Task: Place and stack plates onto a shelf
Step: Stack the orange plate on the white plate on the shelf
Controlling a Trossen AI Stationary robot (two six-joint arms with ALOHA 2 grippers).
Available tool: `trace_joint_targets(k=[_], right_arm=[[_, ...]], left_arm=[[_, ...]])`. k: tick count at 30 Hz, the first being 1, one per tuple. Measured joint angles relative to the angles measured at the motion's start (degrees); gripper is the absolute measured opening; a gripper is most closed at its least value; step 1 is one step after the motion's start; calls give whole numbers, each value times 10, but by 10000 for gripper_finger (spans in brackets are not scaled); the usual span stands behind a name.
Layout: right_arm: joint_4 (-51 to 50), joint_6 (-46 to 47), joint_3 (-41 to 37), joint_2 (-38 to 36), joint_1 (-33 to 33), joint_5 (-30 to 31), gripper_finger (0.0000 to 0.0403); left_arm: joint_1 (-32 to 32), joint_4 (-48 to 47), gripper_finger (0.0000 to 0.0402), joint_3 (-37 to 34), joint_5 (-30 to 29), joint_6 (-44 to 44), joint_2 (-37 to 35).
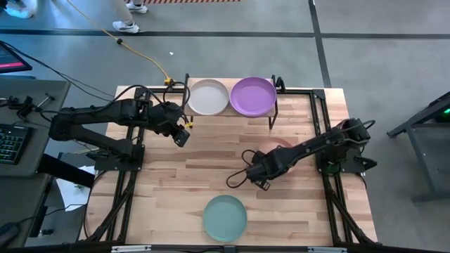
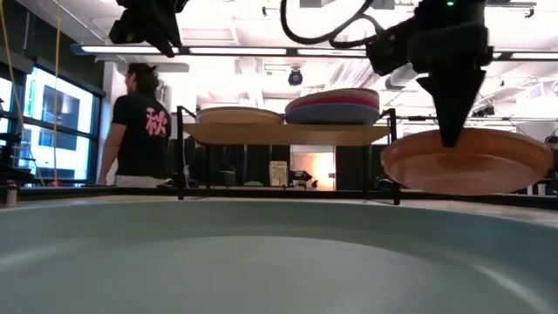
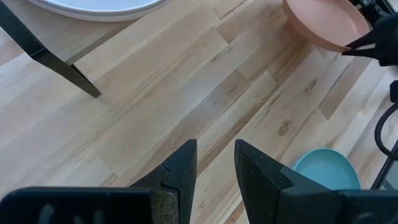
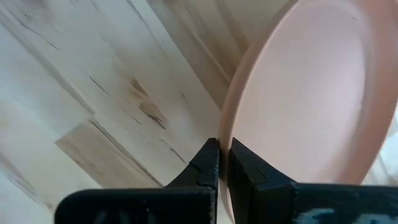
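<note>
My right gripper (image 4: 219, 163) is shut on a salmon plate (image 1: 275, 145) at mid-table right, also seen in the low view (image 2: 471, 161). My left gripper (image 3: 216, 167) is open, hovering over bare table in front of the shelf's left end, touching nothing. The shelf (image 1: 275, 107), a light-wood board on black legs, stands at the far edge. It carries a cream-topped stack (image 1: 208, 96) and a purple-topped stack (image 1: 253, 95). A teal plate (image 1: 225, 218) lies flat near the near edge. My right gripper pinches the salmon plate's rim (image 4: 225, 134) between its two fingers, one on the inside and one outside. The fingers (image 2: 453, 131) come from above, pointing down. The plate sits roughly level below them and appears lifted a little off the table.
A person in a black shirt (image 2: 144, 126) stands beyond the table's far left. A black shelf leg (image 3: 62, 68) stands close to my left gripper. Bare wood (image 1: 183, 176) lies between the arms and the teal plate. A yellow cable (image 1: 151, 62) runs to the far edge.
</note>
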Motion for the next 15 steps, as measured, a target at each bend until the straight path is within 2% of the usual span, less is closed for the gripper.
trace_joint_targets(k=[9,15], right_arm=[[-24,-53,77,0,-8,-1,0],[-25,-120,167,0,-17,-35,0]], left_arm=[[0,0,97,0,1,0,0],[0,-8,97,0,6,0,0]])
